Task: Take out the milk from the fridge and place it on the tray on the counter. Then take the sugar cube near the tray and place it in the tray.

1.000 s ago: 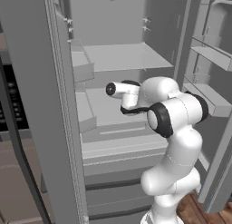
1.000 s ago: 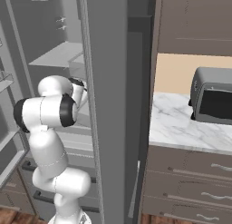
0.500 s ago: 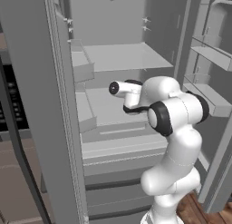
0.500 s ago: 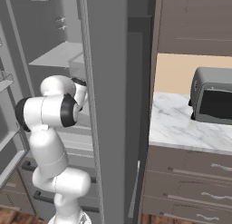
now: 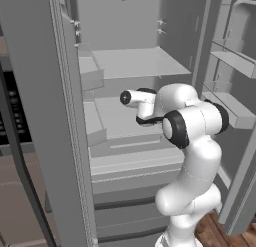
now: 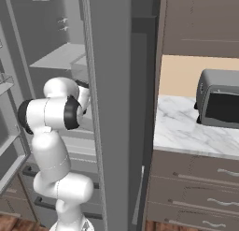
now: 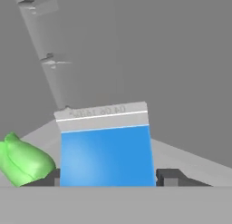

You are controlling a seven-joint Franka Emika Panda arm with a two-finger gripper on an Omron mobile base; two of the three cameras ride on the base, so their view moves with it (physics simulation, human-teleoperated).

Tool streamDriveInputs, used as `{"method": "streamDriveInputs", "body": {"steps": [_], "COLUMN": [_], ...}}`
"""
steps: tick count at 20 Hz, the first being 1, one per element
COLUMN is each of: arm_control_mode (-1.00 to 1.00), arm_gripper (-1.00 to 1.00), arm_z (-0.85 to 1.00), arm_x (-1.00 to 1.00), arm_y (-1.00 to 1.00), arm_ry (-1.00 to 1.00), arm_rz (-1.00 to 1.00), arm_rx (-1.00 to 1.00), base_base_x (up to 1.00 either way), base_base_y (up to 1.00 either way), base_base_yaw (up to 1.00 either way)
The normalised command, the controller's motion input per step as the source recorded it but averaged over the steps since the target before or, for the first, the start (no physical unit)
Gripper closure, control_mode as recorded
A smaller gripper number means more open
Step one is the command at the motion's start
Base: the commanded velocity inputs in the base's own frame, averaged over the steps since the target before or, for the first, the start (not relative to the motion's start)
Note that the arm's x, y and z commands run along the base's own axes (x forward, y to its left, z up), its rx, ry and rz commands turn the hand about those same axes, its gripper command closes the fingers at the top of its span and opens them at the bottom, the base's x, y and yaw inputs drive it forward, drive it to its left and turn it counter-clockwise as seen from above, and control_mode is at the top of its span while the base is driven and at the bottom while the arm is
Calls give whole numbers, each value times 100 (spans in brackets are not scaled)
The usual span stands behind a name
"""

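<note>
Reaching into the open fridge (image 5: 130, 66), the robot's pincer (image 7: 108, 180) straddles the milk carton (image 7: 105, 148), which stands on a shelf just right of a green object (image 7: 22, 160). One finger (image 7: 170, 177) sits at each side; whether they grip yet, I cannot tell. A square, firm squeeze should precede any lift. The marble surface (image 6: 186, 129) waits at right.

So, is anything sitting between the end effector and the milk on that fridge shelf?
Nothing visible does. In the hand view the milk sits directly between the end effector's two fingertips, one on each side of it. The green object lies off to one side on the fridge shelf, outside the fingers.
</note>
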Motion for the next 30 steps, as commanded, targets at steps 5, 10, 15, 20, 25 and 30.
{"method": "streamDriveInputs", "body": {"steps": [5,10,15,20,25,30], "arm_control_mode": [-100,-100,-100,-100,-100,-100], "arm_gripper": [100,100,100,100,100,100], "arm_z": [0,6,8,44,74,98], "arm_x": [-15,-33,-62,-77,-69,-87], "arm_y": [-4,-19,-21,-11,15,18], "arm_ry": [-13,-4,-3,-2,0,4], "arm_rz": [0,0,0,-3,-5,0], "arm_rx": [1,9,11,11,4,0], "base_base_x": [0,0,0,0,0,0], "base_base_y": [0,0,0,0,0,0], "base_base_yaw": [0,0,0,0,0,0]}}
